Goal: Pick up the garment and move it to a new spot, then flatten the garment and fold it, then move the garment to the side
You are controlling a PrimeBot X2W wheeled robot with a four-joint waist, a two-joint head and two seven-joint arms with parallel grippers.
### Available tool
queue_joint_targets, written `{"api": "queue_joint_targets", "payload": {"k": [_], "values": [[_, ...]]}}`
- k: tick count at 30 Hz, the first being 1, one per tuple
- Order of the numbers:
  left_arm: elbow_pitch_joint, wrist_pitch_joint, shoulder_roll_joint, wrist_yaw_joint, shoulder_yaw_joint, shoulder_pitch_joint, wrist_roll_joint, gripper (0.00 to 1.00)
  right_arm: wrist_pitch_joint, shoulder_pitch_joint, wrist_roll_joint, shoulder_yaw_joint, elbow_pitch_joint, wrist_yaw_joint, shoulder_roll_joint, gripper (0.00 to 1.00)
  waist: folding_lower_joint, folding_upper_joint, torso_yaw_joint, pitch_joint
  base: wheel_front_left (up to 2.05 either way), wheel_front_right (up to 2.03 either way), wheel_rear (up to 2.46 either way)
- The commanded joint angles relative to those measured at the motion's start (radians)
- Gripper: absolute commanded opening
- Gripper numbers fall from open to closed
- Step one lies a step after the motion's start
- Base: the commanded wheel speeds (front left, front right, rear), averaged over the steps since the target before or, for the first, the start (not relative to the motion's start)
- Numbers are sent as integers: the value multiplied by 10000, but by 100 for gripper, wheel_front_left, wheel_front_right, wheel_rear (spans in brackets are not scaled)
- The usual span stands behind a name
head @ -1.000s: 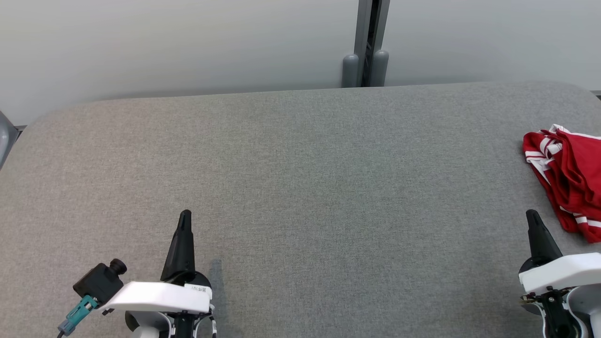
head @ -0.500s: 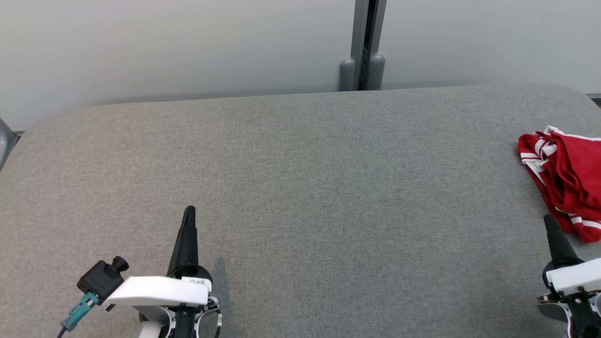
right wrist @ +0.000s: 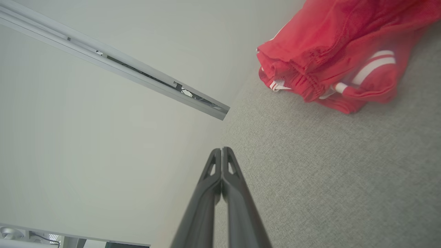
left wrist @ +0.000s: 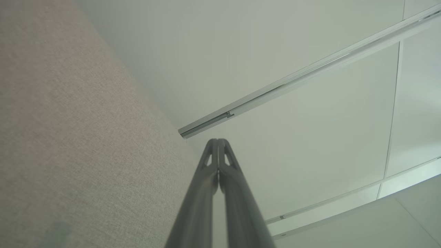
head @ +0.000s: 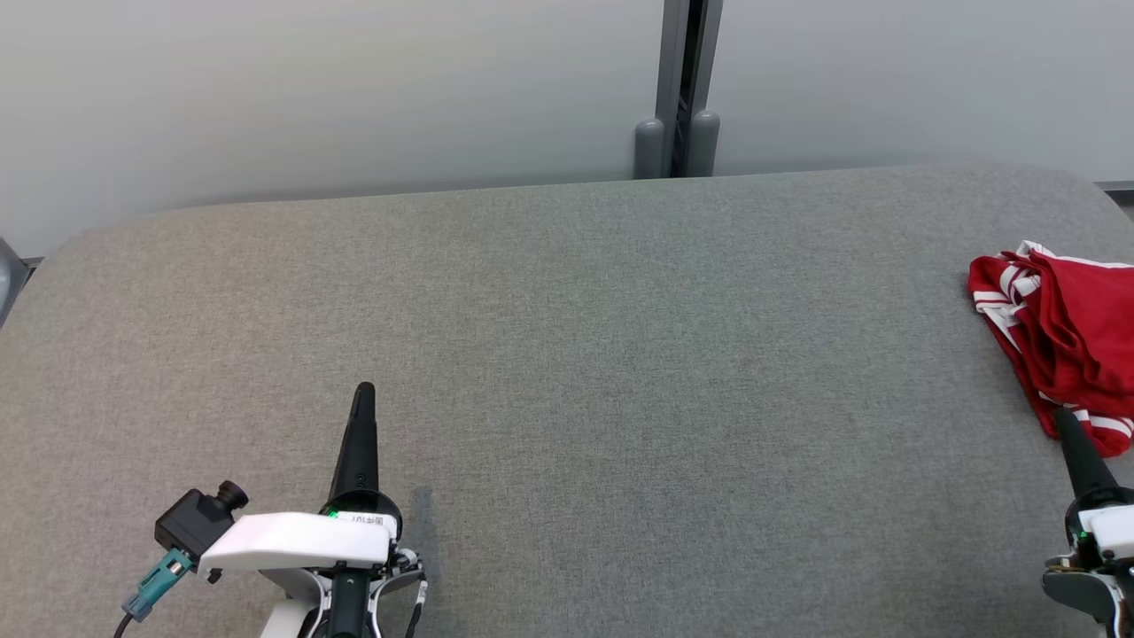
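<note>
The garment (head: 1067, 337) is red cloth with white stripes, bunched in a heap at the right edge of the grey table (head: 567, 354) and cut off by the picture's edge. In the right wrist view the garment (right wrist: 330, 58) lies ahead and to the right of the fingers. My right gripper (head: 1060, 416) is shut and empty, its tip just at the heap's near edge. My right gripper (right wrist: 221, 150) shows both fingers pressed together. At the lower left, my left gripper (head: 364, 390) hovers over bare table, shut and empty, far from the cloth. Its fingers meet at the tip of my left gripper (left wrist: 217, 141).
A pale wall (head: 310, 89) runs behind the table, with a grey vertical rail (head: 678, 89) and two rounded posts at the far edge. The table's corners are rounded. A small black camera (head: 197, 521) with a teal plug sticks out from the left wrist.
The head camera has shifted, so the whole scene sits lower and further left. The right gripper has moved right and toward the garment's near edge. Both grippers stay shut.
</note>
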Motion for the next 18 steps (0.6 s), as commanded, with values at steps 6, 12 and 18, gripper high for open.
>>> {"api": "queue_joint_targets", "payload": {"k": [6, 12, 18], "values": [[-13, 53, 54, -79, -110, -292, -693, 0, 374, -17, 801, -401, -148, 1, -102, 0, 0, -1, -33, -53, 0, 0, 0], [23, 59, 59, -80, -201, -362, -1178, 0, 658, 2, 1386, -664, -161, 1, -104, 0, 0, -1, -63, -103, 0, 0, 0], [56, 82, 63, -99, -284, -402, -1647, 0, 930, 21, 1951, -918, -173, 1, -108, 0, 0, -1, -94, -153, 0, 0, 0]]}}
